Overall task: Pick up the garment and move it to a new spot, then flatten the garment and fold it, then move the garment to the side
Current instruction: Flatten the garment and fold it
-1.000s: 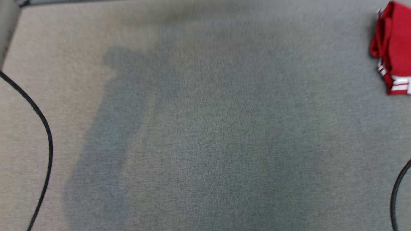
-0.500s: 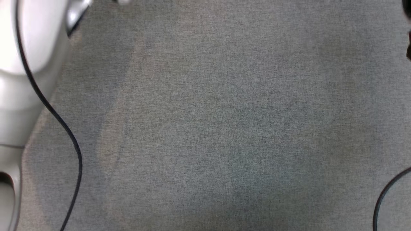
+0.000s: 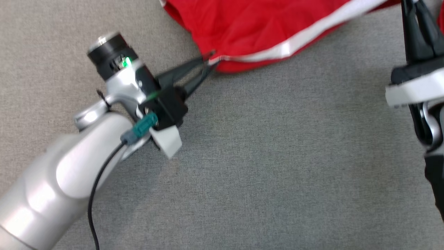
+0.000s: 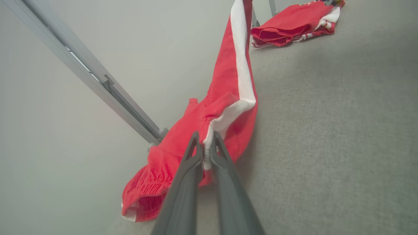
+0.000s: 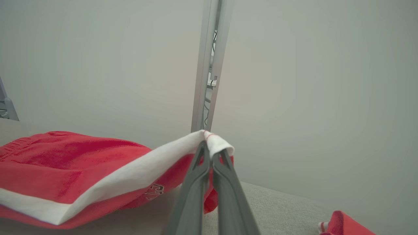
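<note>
While my left claw (image 4: pixel 204 147) and right claw (image 5: pixel 210 151) each pinch a sliver of white trim (image 5: pixel 130 169) on the red garment (image 3: pixel 263 27), its middle sagging onto the bench (image 3: pixel 277 156), I fear a tug frees it.

- the garment (image 3: pixel 263 31) lies at the far side of the bench (image 3: pixel 277 156), stretched left to right.
- the left end effector (image 3: pixel 211 59) is at its left corner, the right end effector (image 5: pixel 209 148) at its right end.
- a folded pile (image 4: pixel 294 23) sits close by, farther right.
</note>
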You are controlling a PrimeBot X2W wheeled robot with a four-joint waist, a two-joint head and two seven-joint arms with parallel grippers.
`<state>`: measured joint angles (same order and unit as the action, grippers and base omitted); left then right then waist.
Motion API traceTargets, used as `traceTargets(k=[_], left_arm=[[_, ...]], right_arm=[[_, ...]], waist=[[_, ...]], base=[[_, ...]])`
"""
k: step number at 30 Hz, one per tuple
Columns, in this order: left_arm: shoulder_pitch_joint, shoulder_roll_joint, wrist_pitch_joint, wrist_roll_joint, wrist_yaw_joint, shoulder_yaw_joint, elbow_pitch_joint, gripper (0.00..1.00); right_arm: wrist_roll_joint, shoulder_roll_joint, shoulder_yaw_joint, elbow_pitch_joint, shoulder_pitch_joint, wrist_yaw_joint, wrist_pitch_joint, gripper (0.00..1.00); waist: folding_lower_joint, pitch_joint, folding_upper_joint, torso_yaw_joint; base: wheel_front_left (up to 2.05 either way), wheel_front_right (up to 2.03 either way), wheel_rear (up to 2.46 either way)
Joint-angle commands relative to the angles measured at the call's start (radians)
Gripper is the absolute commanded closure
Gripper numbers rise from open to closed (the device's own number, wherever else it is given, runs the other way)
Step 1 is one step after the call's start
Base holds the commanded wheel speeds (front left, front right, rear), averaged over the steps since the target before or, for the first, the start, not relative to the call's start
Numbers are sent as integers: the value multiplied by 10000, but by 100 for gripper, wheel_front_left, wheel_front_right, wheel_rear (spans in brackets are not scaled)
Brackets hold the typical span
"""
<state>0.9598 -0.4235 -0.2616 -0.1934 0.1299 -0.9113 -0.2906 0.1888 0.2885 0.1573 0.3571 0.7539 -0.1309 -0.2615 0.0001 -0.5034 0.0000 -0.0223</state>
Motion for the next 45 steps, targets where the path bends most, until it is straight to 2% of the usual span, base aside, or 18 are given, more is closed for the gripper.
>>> traceTargets(k=[1,7,17,19,24,29,32,36,41,43,45], left_arm=[[-441,-115,-37,100,-58,-34,92,100],[-2039,-259,-37,165,-324,-237,426,100],[-4489,-716,-37,-130,-1143,-137,1480,100],[-4733,-816,-37,-146,-1291,-97,1658,100],[-5894,-1286,-37,-368,-1985,225,2669,100],[-6568,-1600,-33,-573,-2308,322,3381,100],[-6646,-1551,124,-906,-2214,380,3522,100],[-6254,-1217,315,-1336,-1570,137,3368,100],[-5950,-402,510,-2322,-1221,331,2530,100],[-5843,175,588,-3468,-984,739,2068,100],[-5669,454,654,-4078,-810,1015,1804,100]], right_arm=[[-63,112,-236,-272,-593,4,-49,100],[-384,201,-842,-940,-2946,4,-49,100],[-137,160,-1506,-2456,-6436,4,-50,100],[-56,107,-1646,-2665,-6697,5,-48,100],[53,-171,-2208,-3487,-7945,5,-50,100],[55,-346,-2519,-3906,-8563,5,-50,100],[-33,-321,-2412,-3396,-8409,5,-48,100],[61,-428,-2266,-2169,-7357,5,203,100],[112,-130,-1671,-748,-5704,5,614,100],[173,134,-1312,186,-4617,5,920,100],[189,278,-1003,791,-3899,5,986,100]], waist=[[-1,454,0,-42],[-1,1370,0,15],[-1,2971,0,-7],[-1,3094,0,-30],[-1,3543,0,-121],[-1,3690,0,-79],[-1,3651,0,-15],[-1,3482,0,199],[-1,3225,0,491],[-1,3021,0,734],[-1,2868,0,885]], base=[[0,0,0],[0,0,0],[0,0,0],[0,0,0],[0,0,0],[0,0,0],[0,0,0],[0,0,0],[0,0,0],[0,0,0],[0,0,0]])
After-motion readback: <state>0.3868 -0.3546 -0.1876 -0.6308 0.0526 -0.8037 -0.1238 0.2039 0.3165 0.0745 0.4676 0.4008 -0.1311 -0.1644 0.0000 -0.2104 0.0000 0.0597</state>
